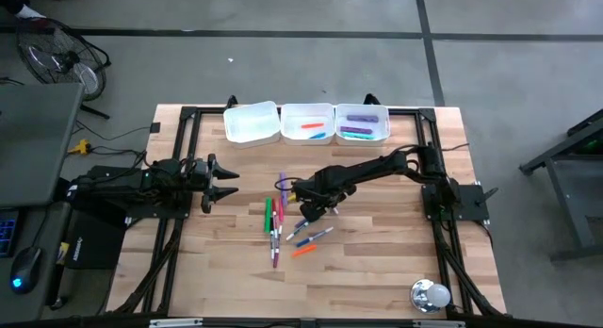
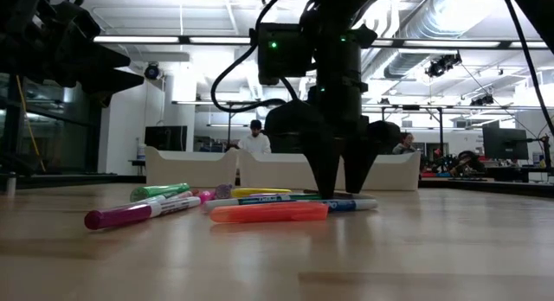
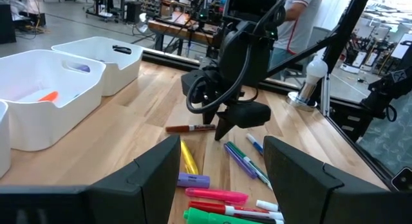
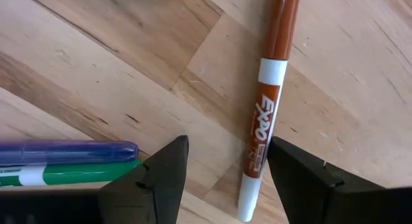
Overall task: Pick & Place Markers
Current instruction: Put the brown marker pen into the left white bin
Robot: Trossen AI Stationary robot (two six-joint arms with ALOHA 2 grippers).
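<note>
The right tool (image 1: pixel 308 213) hangs open and empty just over the table (image 1: pixel 377 271), a brown marker (image 4: pixel 265 114) lying lengthwise between its fingers. The left tool (image 1: pixel 215 182), also open, waits well apart.

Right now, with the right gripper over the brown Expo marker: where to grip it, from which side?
Grip the brown Expo marker on its white labelled barrel, from straight above. It lies flat on bare table, clear of the purple marker and green marker, and the open right gripper already straddles its lower end, fingers across the barrel.
</note>
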